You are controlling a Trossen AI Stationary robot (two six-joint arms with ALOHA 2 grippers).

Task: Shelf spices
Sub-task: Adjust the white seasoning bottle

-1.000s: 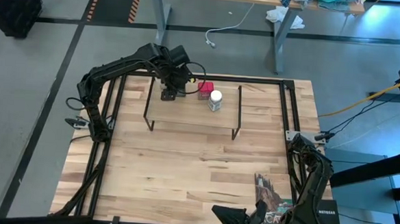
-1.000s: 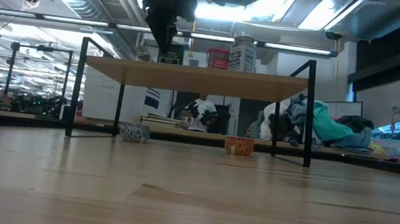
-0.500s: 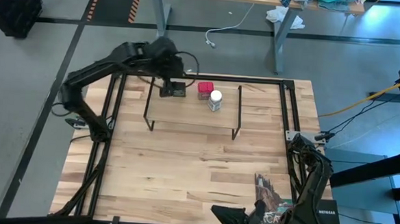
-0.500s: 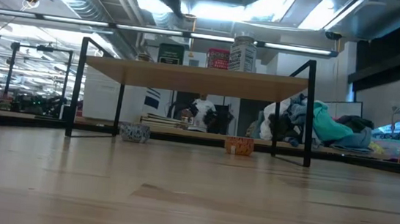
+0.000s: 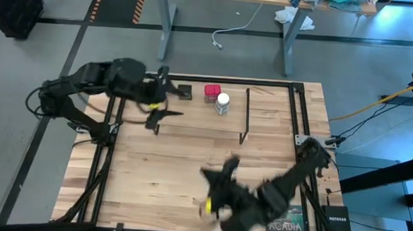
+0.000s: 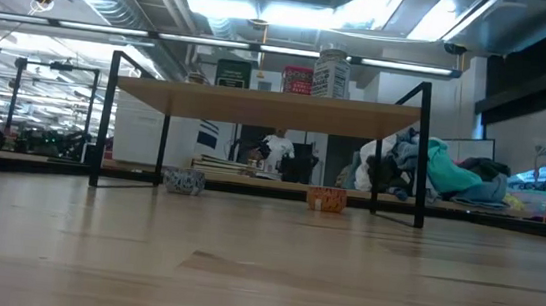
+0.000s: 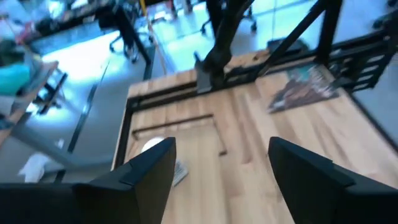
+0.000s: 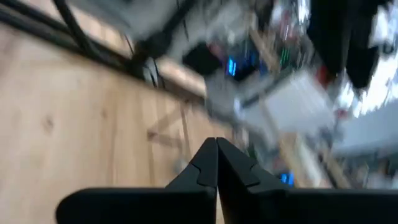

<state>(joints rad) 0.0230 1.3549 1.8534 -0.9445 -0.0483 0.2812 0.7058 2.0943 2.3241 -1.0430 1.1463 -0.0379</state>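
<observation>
Spices: you have four on the shelf (image 5: 192, 123) right now — small round jar, dark square tin (image 5: 185, 92), red square tin (image 5: 212, 93) and white-capped clear jar (image 5: 222, 103), in a loose row along the far part of the plank, small jar and dark tin apart from the other two, red tin and white-capped jar just beside each other.
Low view check: same four stand upright on the plank, small jar, tin (image 6: 232, 74), red tin (image 6: 298, 80), white-capped jar (image 6: 331, 75).
Fourth spice: the tiny round jar — you can't pick it out on the shelf in the overhead view; the low view shows it on the plank's left part.
Left gripper (image 5: 160, 99): fingers spread wide, empty, by the shelf's left end, clear of the tin.
Right gripper (image 5: 215, 185): fingers pressed together in its wrist view, nothing between them, high over the near table.
Step in hand: looks like a placing just finished, arms in transit.
Next move: you likely need to bring the right arm to the shelf's right end, by the white-capped jar, without nudging the row.
Surface: pale wood tabletop (image 5: 190, 164), black frame rails, a printed booklet (image 5: 281, 201) near the right arm.
Room: grey floor, desks and cables behind.
</observation>
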